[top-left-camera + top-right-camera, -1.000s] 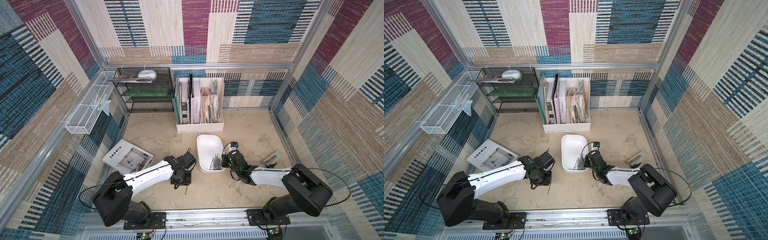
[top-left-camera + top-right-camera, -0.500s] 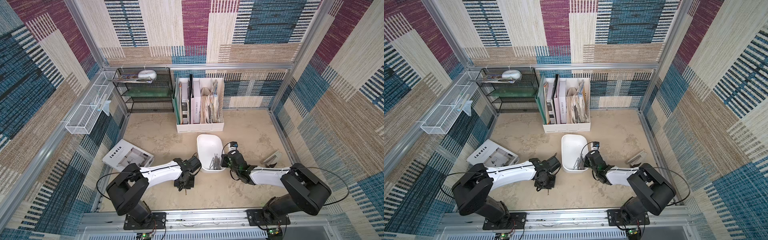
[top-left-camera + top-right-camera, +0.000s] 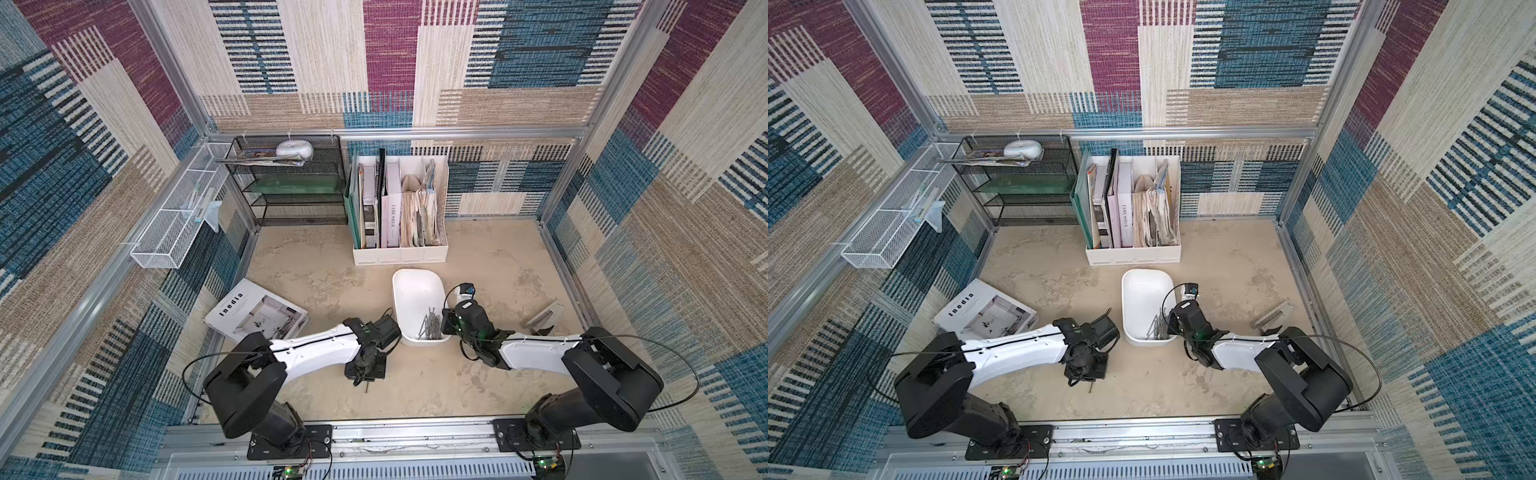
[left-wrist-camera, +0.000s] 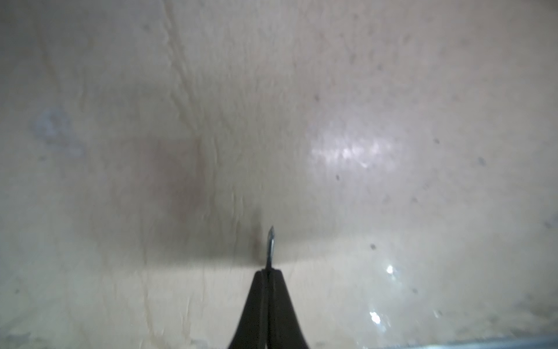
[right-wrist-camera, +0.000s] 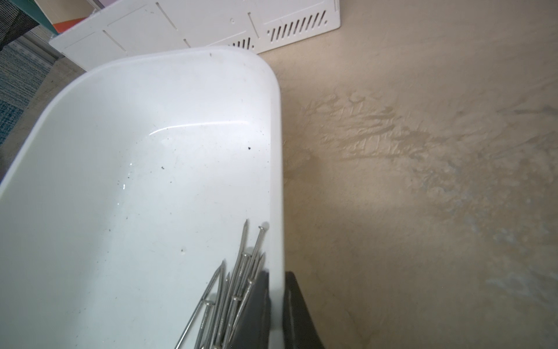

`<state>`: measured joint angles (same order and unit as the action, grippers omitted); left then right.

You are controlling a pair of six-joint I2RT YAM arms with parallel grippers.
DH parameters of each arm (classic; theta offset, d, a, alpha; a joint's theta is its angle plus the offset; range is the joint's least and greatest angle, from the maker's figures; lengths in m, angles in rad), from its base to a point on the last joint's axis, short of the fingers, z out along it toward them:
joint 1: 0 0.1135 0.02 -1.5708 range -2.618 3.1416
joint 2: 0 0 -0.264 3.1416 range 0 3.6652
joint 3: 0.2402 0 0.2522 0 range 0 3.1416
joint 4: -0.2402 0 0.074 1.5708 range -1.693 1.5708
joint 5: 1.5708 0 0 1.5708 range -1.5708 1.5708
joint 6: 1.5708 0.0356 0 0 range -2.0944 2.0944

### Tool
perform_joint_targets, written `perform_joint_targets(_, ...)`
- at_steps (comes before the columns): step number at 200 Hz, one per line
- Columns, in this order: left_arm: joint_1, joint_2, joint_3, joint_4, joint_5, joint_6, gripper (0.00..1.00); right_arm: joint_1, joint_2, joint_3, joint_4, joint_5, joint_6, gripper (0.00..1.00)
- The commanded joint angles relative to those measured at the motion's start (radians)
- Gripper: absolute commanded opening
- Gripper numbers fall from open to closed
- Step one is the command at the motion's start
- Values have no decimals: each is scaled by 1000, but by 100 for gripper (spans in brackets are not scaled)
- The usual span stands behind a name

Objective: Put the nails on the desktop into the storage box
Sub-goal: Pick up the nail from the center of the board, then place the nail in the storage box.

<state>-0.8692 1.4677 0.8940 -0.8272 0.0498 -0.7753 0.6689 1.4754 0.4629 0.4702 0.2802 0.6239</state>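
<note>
My left gripper (image 4: 267, 273) is shut on one thin grey nail (image 4: 270, 246), whose point sticks out past the fingertips just over the beige desktop (image 4: 392, 90). In both top views this gripper (image 3: 365, 374) (image 3: 1084, 373) hangs in front of the white storage box (image 3: 415, 291) (image 3: 1144, 291), the nail (image 3: 366, 387) poking out below it. Several nails (image 3: 430, 326) (image 5: 229, 290) lie in the box's near end. My right gripper (image 5: 276, 281) is shut on the box's side wall (image 5: 276, 181), one finger inside and one outside.
A white file holder (image 3: 401, 253) stands just behind the box. A magazine (image 3: 255, 313) lies at the left. A grey stapler (image 3: 544, 318) rests near the right wall. A black mesh rack (image 3: 291, 183) and a white wire basket (image 3: 174, 224) sit at the back left.
The left gripper's jaws have stayed closed on the nail, and that arm has shifted slightly toward the front. The right arm and the box have stayed still.
</note>
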Motion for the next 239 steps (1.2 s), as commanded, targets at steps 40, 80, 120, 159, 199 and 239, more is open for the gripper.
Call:
perform_joint_targets(40, -11, -85, 439, -261, -22, 62, 0, 3, -7, -16, -32, -3, 11, 0)
perform_joint_targets(80, -12, 153, 776, -261, 30, 139, 0, 3, -4, -21, -22, -4, 14, 0)
perform_joint_targets(120, -10, 413, 961, -240, 53, 169, 0, 5, -16, -26, -26, 4, 12, 0)
perform_joint_targets(159, 15, 544, 907, -158, 77, 155, 0, 5, -18, -30, -24, -4, 12, 0)
perform_joint_targets(199, 44, 558, 749, -40, 85, 107, 0, 5, -26, -34, -25, 1, 11, 0)
perform_joint_targets(239, 48, 559, 748, -17, 80, 86, 27, 6, -18, -27, -25, -1, 11, 0)
